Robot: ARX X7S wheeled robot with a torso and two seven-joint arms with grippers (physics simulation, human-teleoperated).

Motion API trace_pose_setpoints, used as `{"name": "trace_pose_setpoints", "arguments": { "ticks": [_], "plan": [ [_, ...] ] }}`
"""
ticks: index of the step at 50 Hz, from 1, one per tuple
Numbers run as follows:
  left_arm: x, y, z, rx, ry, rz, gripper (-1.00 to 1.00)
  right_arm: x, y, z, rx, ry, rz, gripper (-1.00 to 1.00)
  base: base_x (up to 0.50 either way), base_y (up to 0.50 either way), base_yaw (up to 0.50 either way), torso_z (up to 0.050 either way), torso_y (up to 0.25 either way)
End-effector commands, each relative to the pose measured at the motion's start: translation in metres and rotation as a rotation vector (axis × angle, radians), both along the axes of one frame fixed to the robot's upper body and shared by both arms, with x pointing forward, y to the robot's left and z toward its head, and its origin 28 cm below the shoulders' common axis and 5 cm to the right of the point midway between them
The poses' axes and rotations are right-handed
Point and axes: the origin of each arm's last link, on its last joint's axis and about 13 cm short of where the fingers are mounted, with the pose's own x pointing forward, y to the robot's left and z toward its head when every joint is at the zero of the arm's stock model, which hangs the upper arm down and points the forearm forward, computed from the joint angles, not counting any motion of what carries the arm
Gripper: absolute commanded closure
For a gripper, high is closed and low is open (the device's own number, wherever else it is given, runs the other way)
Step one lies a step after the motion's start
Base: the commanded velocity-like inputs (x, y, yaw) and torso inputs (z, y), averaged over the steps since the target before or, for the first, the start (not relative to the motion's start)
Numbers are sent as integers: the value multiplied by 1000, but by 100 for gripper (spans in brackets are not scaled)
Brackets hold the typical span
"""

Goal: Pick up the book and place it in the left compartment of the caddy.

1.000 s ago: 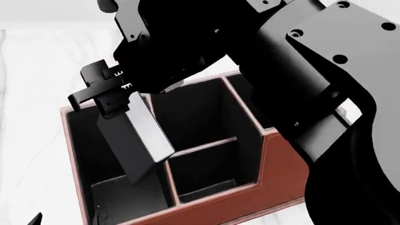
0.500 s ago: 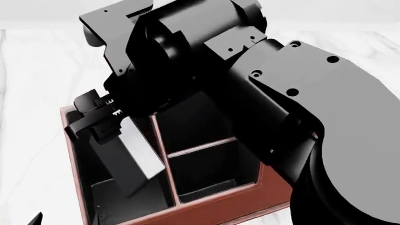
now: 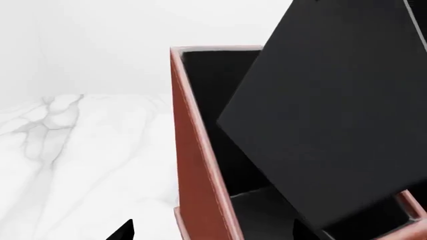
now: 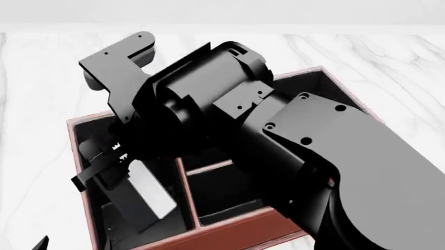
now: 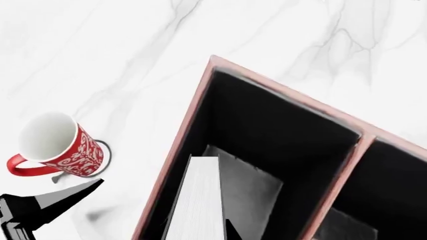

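Observation:
The caddy [image 4: 230,237] is a reddish-brown box with black lining. My right gripper [image 4: 104,174] is shut on the black book [image 4: 149,195] and holds it tilted inside the left compartment [image 4: 87,138], its lower end near the floor. In the right wrist view the white page edges of the book [image 5: 197,200] sit between the jaws of the right gripper [image 5: 197,235], above the left compartment [image 5: 267,130]. In the left wrist view the book's cover [image 3: 333,125] leans over the caddy's wall [image 3: 200,165]. My left gripper [image 3: 213,235] is open and empty, outside that wall.
A red patterned mug [image 5: 57,147] stands on the white marble table [image 4: 35,78], outside the caddy's left wall. My right arm [image 4: 313,156] covers much of the caddy. The two short divided sections [image 4: 230,192] lie right of the book.
My right arm has come down and nearer, carrying the book deeper into the left compartment. The left gripper has not moved.

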Motion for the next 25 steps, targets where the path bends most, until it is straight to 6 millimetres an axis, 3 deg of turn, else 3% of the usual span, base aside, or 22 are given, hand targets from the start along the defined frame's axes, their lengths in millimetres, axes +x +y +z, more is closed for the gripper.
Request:
{"name": "trace_pose_setpoints", "arguments": {
  "ticks": [1,25],
  "plan": [
    [0,0,1,-1,-3,-3,-100,3,1,-10,-7,-49,4,100,0,0,0,0,0],
    [-1,-1,0,0,-1,-7,-100,8,-3,-25,-5,-41,-16,100,0,0,0,0,1]
  ]
}}
